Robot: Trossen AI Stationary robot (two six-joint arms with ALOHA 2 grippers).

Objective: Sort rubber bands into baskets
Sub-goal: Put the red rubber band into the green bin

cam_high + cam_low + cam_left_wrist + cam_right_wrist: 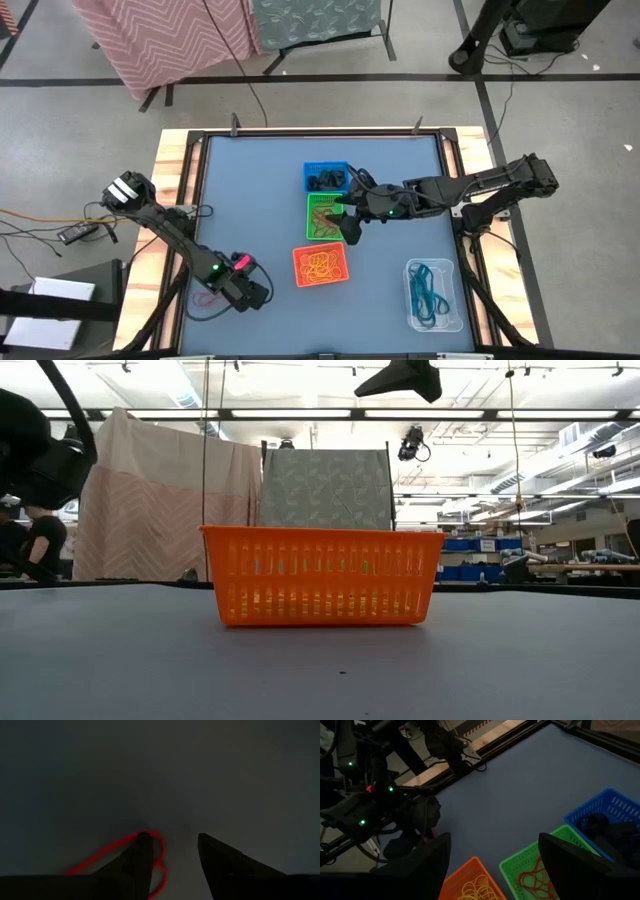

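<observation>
A red rubber band (102,855) lies flat on the blue-grey table near its front left corner, and also shows in the high view (206,298). My left gripper (172,840) is open and points down at the table right over it, one fingertip at the band's loop end. My right gripper (352,228) is open and empty above the green basket (325,216), which holds red bands (532,877). The blue basket (325,178) holds black bands. The orange basket (321,265) holds yellow-orange bands. The clear tub (435,295) holds teal bands. My left gripper comes at the red band from above, fingers pointing down. One fingertip (143,840) stands on or just over the band's loop end (159,845), the other on bare table. I cannot tell whether the finger touches the band. The band lies slack on the table.
The three baskets stand in a row at the table's middle and the tub at the near right. The orange basket sits in the middle of the low view (320,575). A raised black rim (175,200) runs around the table. Bare table lies between my left gripper and the baskets.
</observation>
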